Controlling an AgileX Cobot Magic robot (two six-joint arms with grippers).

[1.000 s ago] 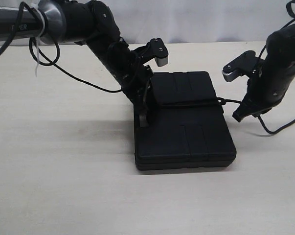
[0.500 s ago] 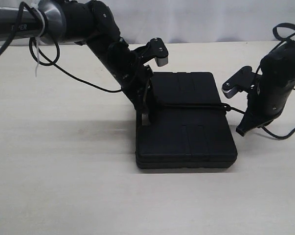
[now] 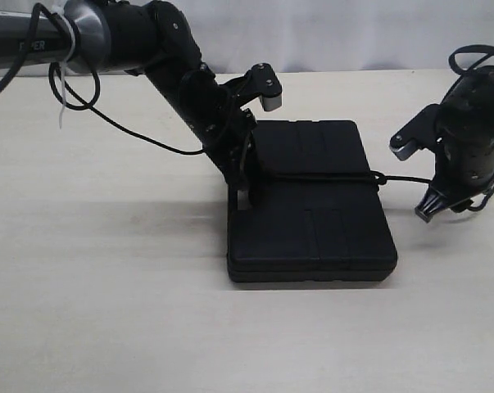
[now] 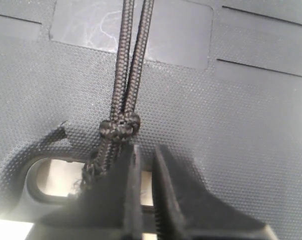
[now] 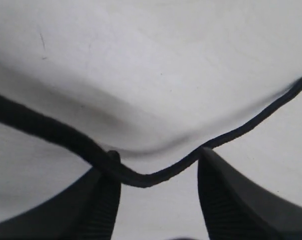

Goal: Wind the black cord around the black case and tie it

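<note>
Your right fingers (image 3: 427,214) have swung out rightward, clear of the black case (image 3: 312,233), and spread wide; the black cord (image 3: 324,176) only drapes loose across their gap, unheld. It runs straight across the case's top, left to right, leaving the right edge toward those fingers, so the right arm is nearer its free end. Farther back, your left fingers (image 4: 145,150) sit nearly together at the knot (image 4: 119,126) by the handle cutout (image 4: 50,177); whether they pinch it, I can't tell.

A black cord (image 3: 320,176) runs taut across the black case (image 3: 312,237) from left pincer (image 3: 245,196) toward right pincer (image 3: 428,214).
</note>
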